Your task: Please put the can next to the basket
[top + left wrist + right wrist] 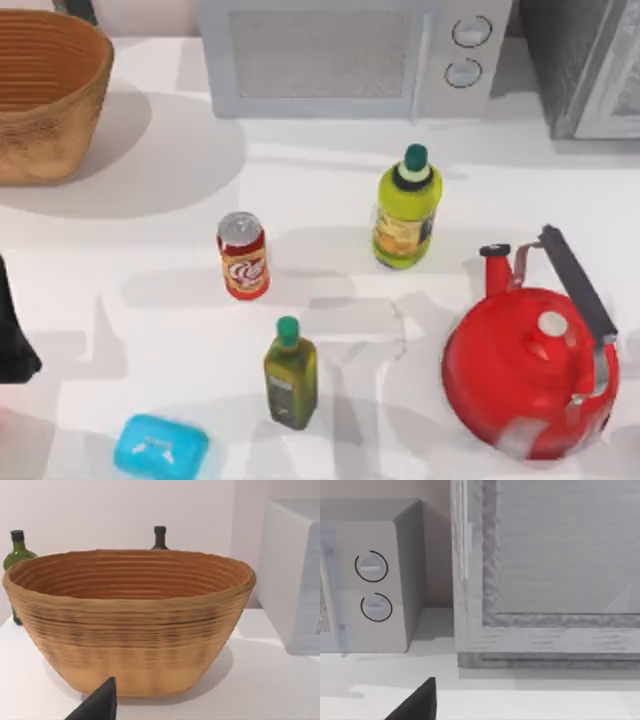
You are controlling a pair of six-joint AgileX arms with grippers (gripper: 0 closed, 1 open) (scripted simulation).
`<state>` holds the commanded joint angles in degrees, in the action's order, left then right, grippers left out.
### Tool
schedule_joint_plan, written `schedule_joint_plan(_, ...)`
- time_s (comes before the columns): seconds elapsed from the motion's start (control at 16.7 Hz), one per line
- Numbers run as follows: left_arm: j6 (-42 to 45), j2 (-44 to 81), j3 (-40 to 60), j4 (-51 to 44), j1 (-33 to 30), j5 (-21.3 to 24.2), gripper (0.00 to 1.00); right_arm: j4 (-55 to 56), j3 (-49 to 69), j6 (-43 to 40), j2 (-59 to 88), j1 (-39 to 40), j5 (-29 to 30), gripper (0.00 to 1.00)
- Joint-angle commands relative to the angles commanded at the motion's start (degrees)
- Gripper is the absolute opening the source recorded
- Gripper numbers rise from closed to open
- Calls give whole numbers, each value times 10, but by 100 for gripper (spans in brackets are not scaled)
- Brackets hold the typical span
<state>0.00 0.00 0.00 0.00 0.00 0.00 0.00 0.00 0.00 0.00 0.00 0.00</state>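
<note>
The can (243, 256), red with a silver top and a round white-and-yellow logo, stands upright near the middle of the table. The basket (45, 95), a big tan wicker bowl, sits at the far left back corner, well apart from the can. The left wrist view faces the basket (130, 625) from close by, with a dark part of my left gripper (97, 706) low in front of it. My left arm (12, 335) is at the table's left edge, left of the can. A dark tip of my right gripper (417, 702) shows low in the right wrist view.
A yellow-green bottle (406, 207) stands right of the can, a dark olive-oil bottle (290, 375) in front of it. A red kettle (530, 365) sits front right, a blue soap bar (160, 447) front left. A microwave (350, 55) and a cabinet (590, 60) line the back.
</note>
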Motion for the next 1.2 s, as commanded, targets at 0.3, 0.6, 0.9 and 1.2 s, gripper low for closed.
schedule_joint_plan(0.3,5,34,31,-22,-10,1,100,0,0,0,0,0,0,100)
schedule_joint_plan(0.6,29,204,178,-125,-51,2,100,0,0,0,0,0,0,100)
schedule_joint_plan(0.9,64,449,393,-276,-110,1,100,0,0,0,0,0,0,100)
schedule_joint_plan(1.2,102,715,624,-440,-173,1,100,0,0,0,0,0,0,100)
